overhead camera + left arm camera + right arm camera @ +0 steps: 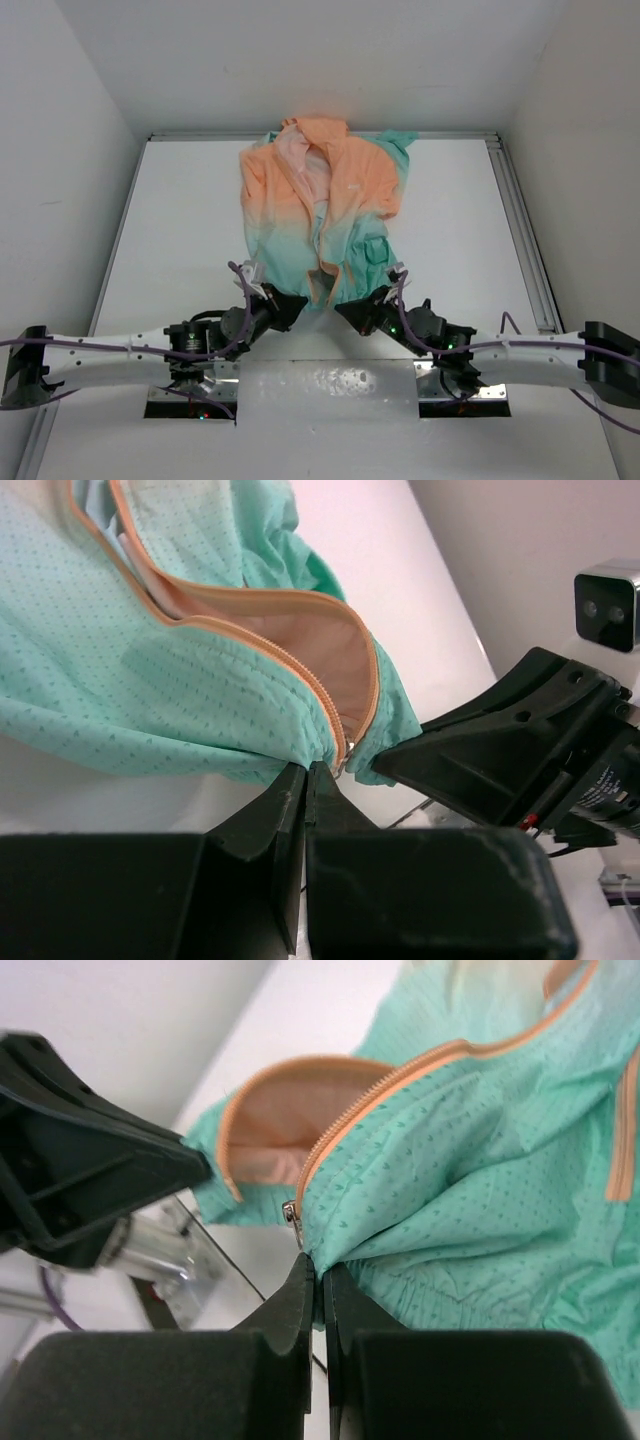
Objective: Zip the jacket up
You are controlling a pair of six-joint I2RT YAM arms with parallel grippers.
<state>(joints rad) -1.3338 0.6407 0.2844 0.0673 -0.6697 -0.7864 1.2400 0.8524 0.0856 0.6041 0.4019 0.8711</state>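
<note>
While both arms lie low along the near table edge, pose: left arm (110,352) and right arm (530,352) reach inward, wrists angled toward each other, tips close together at the middle.
Left gripper (307,772): clenched, fingertips pinching the teal bottom hem of the jacket (320,200) right at the zipper's lower end.
Right gripper (318,1263): clenched on the hem of the facing front panel, just below the silver slider (290,1212).
Jacket position: spread on the white table (180,220), peach part toward the far side, teal hem at the near side between the two claws.
Zipper (440,1055): orange, its two sides apart, pale pink lining (270,1120) showing between them.
Writing: small white chest mark (352,187), too small to read.
</note>
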